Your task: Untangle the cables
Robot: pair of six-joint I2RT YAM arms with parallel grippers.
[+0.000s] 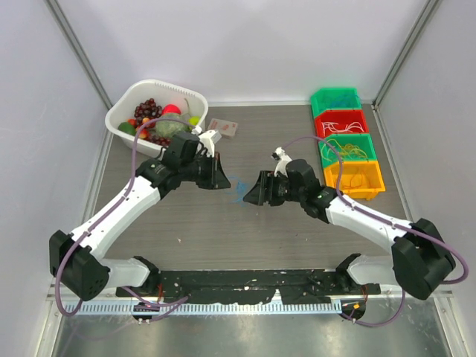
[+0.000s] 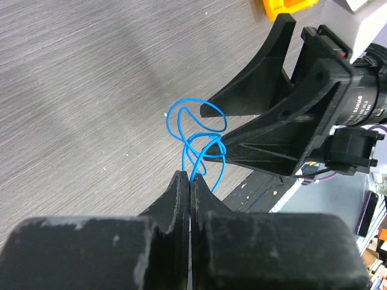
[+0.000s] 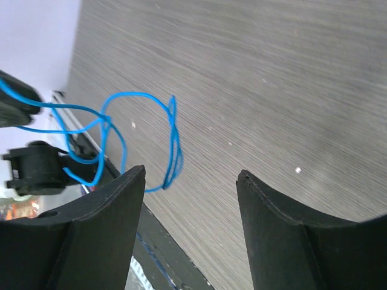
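**Blue cable pinched on the left, right jaws parted**
The left gripper [image 2: 189, 184] is clamped on a strand of the looped blue cable [image 3: 175, 136]. The right gripper [image 3: 190, 175] is held wide apart just before the loops, at the middle of the table [image 1: 223, 238].

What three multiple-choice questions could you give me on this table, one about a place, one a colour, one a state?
1. Where does the white basket stand? A far left corner; B far right corner; C near edge.
2. What colour is the cable pinched by the left gripper? A yellow; B red; C blue.
3. The right gripper is: A shut on the cable; B open; C shut on a bin.
Answers: 1 A, the top view shows it far left; 2 C, both wrist views show blue; 3 B, its fingers stand wide apart.
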